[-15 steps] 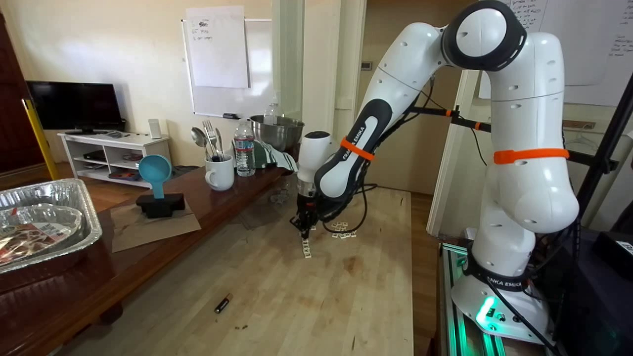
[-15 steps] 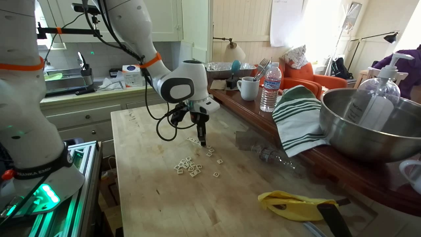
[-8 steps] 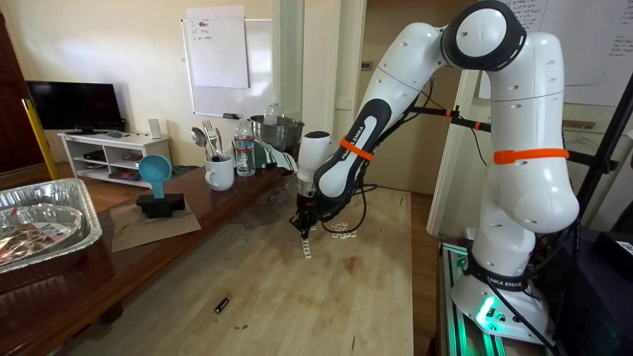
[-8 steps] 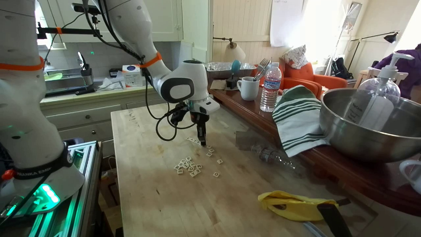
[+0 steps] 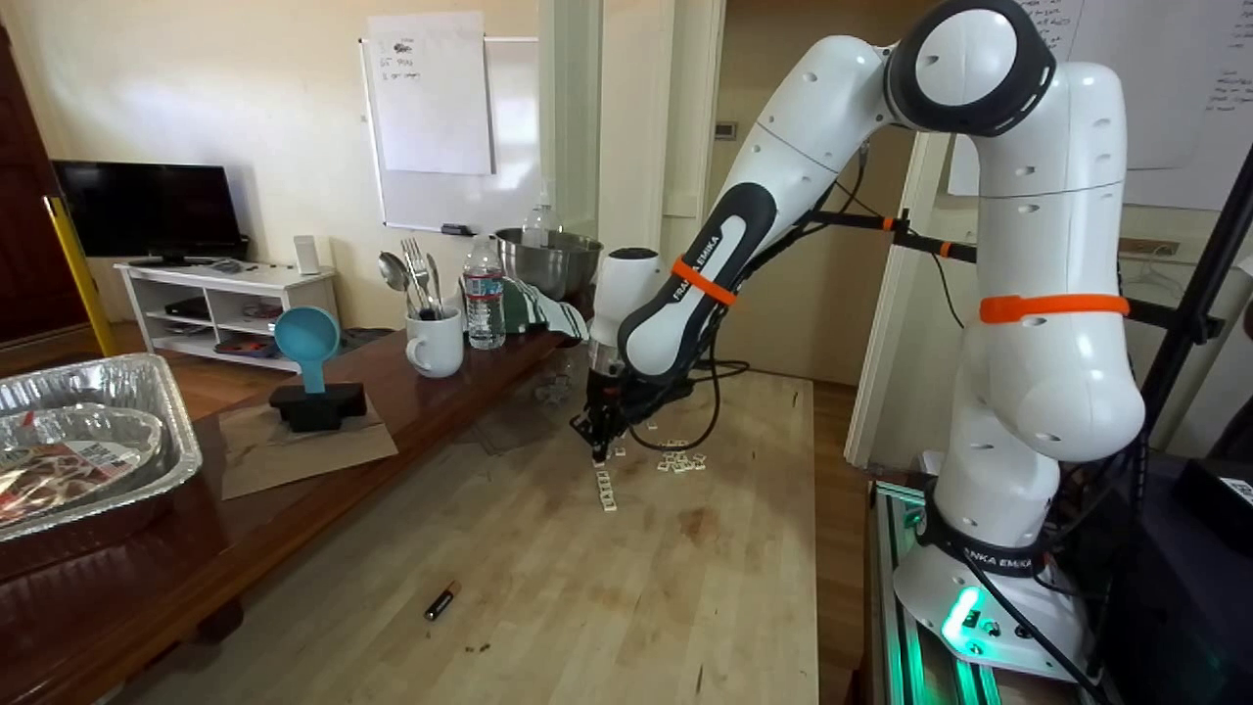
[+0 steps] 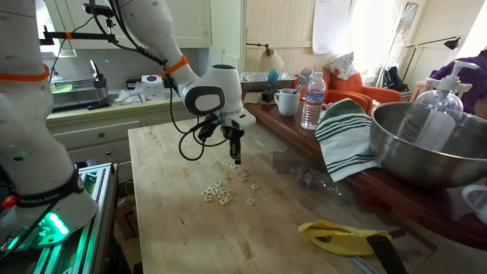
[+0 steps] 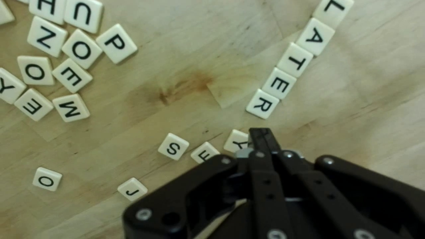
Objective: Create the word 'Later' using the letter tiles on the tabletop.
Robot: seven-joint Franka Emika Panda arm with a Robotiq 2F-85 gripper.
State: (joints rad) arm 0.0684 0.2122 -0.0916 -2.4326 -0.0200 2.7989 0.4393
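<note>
As the row of letter tiles lies, its last letter faces the gripper

Although the gripper's slim black fingers are pressed together with nothing between them, they are close to the word: the R tile lies just beyond their tips in the wrist view. From R, the long axis runs to the far right, through E, T and A to L. In an exterior view the row extends leftward from the gripper. A Y tile, left of the tips, is partly hidden by them. Since LATER reads in order, the task appears complete; the coming move probably calls for lifting clear without brushing R or Y.

The tiles are flat, smooth, cream squares with softened corners and black letters; a loose cluster of tiles lies far left. The tabletop is pale, grained wood with a rust-brown stain.
</note>
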